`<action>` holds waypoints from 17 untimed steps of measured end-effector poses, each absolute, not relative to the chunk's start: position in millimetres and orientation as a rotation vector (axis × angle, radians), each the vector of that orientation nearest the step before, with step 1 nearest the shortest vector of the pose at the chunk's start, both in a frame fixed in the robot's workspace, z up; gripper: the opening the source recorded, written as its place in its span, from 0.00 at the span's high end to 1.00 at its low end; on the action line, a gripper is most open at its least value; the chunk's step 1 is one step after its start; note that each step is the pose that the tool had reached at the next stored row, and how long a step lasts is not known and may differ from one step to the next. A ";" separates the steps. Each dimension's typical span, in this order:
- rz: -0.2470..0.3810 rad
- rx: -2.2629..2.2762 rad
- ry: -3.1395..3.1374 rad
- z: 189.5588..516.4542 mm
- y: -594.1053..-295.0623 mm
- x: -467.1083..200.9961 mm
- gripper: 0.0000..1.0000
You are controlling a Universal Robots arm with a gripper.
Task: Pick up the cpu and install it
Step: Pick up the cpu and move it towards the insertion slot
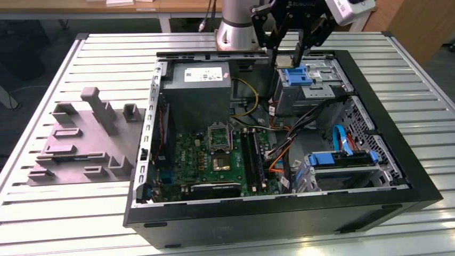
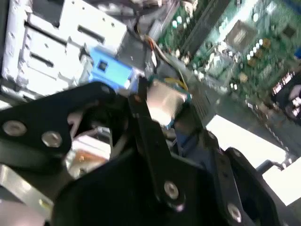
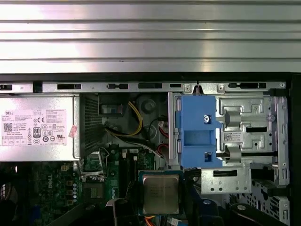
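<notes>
The cpu (image 1: 284,61), a small pale silvery square chip, hangs above the far side of the open computer case (image 1: 398,176), over the blue drive bracket (image 1: 294,75). My gripper (image 1: 286,57) is shut on it, with a black finger on each side. In both wrist views the cpu (image 3: 161,193) (image 2: 162,100) sits flat between the black fingers (image 2: 141,122). The square metal-framed socket (image 1: 219,135) lies on the green motherboard (image 1: 192,154), lower in the case and toward the exterior view's left of the gripper.
A grey moulded tray (image 1: 78,141) lies on the slatted table (image 1: 64,213) at the exterior view's left. Inside the case are a power supply (image 1: 199,90), loose cables (image 1: 284,144) and a blue-handled drive cage (image 1: 341,160). The arm's silver base (image 1: 238,26) stands behind the case.
</notes>
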State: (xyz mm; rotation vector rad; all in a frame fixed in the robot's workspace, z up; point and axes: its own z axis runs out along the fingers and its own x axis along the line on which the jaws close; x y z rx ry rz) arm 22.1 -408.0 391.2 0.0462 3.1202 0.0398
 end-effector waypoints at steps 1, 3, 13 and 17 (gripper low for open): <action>0.040 0.046 3.120 391.2 -408.0 21.7 0.53; 0.040 0.046 3.120 391.2 -408.0 21.0 0.53; 0.040 0.046 3.120 391.2 -408.0 16.4 0.53; 0.040 0.046 3.120 391.2 -408.0 14.3 0.53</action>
